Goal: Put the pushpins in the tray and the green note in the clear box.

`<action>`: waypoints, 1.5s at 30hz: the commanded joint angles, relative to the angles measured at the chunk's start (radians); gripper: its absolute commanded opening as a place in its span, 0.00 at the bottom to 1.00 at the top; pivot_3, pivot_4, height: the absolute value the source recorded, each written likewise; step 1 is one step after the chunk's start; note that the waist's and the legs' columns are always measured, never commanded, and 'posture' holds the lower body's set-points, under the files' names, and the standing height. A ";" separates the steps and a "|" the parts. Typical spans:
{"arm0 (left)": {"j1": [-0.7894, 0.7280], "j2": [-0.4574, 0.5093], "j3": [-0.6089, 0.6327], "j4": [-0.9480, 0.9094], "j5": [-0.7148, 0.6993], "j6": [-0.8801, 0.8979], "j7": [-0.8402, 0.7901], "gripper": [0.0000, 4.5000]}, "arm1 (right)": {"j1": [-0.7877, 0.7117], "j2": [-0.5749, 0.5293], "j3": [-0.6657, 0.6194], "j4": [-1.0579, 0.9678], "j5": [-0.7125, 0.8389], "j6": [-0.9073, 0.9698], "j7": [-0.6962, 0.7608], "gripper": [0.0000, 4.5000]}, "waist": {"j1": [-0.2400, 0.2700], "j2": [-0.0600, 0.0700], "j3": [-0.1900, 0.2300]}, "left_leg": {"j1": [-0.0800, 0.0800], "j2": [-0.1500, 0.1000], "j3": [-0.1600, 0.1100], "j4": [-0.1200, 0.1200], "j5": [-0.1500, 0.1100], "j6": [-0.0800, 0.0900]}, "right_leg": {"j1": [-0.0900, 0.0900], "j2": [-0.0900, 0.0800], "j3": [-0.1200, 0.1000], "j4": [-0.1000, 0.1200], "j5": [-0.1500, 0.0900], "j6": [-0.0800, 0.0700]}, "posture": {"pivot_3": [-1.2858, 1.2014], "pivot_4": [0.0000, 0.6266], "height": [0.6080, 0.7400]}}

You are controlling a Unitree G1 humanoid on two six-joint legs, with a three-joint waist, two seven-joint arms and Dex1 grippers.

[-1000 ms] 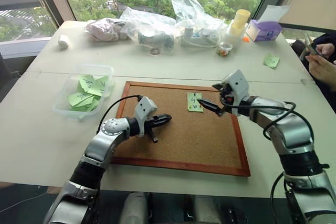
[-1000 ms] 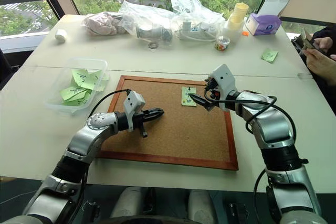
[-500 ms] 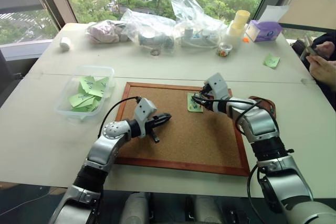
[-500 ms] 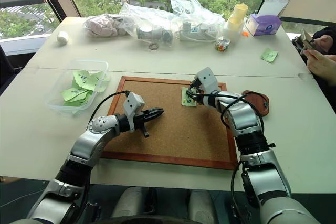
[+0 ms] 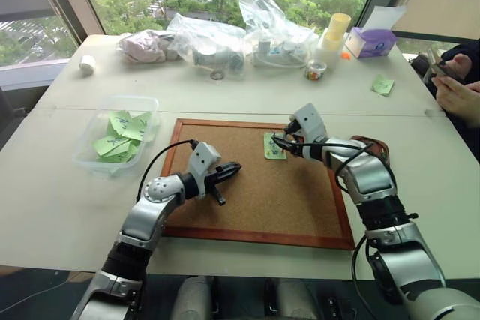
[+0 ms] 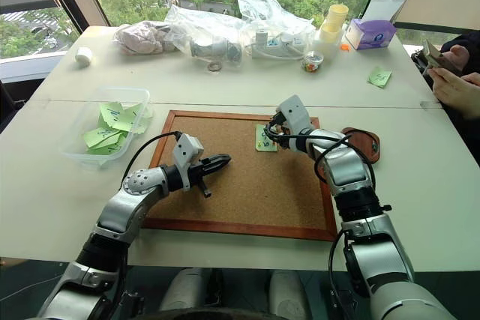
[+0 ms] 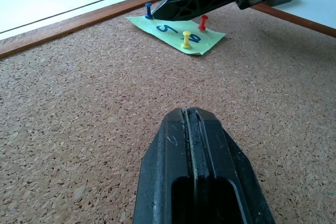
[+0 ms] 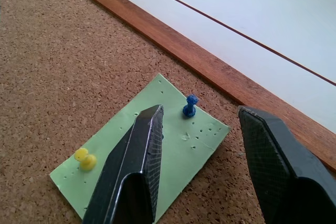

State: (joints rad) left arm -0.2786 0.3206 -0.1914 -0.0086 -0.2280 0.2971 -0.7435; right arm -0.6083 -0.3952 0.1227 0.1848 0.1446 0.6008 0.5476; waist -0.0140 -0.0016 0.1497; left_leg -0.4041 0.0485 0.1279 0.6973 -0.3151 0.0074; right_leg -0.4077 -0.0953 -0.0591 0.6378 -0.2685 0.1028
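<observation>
Right gripper (image 8: pixel 197 129) has come forward and down over the last second to the green note (image 8: pixel 173 145), its fingers now half spread and straddling the blue pushpin (image 8: pixel 189 106), so a first pull looks imminent. Yellow (image 7: pixel 186 40) and red (image 7: pixel 202 22) pins also hold the note, at about one o'clock on the cork board (image 5: pixel 247 200). Left gripper (image 5: pixel 231 171) hovers pressed together at nine o'clock. Tray (image 6: pixel 365 142) sits at three o'clock, clear box (image 5: pixel 86 144) at ten. Beyond the pale table (image 5: pixel 60 200), windows show trees.

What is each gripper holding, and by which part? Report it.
Nothing. The left gripper is shut and empty over the cork board; the right gripper stands open over the green note, gripping nothing.
</observation>
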 commanded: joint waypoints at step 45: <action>0.028 -0.037 -0.046 0.113 0.042 0.014 -0.006 0.00 | 0.236 -0.160 -0.545 -0.368 0.147 0.302 -0.184 0.01 | 0.007 0.012 -0.009 | 0.004 0.000 -0.003 -0.001 -0.004 0.007 | 0.005 -0.003 0.000 -0.002 0.000 0.000 | 0.52 0.24 1.00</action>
State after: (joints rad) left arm -0.2783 0.2913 -0.1995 0.0330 -0.2077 0.2888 -0.7458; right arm -0.3949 -0.5326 -0.3772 -0.1509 0.2809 0.8995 0.3698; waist -0.0073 0.0108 0.1412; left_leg -0.3986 0.0483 0.1249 0.6958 -0.3195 0.0150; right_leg -0.4015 -0.0978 -0.0586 0.6354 -0.2686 0.1027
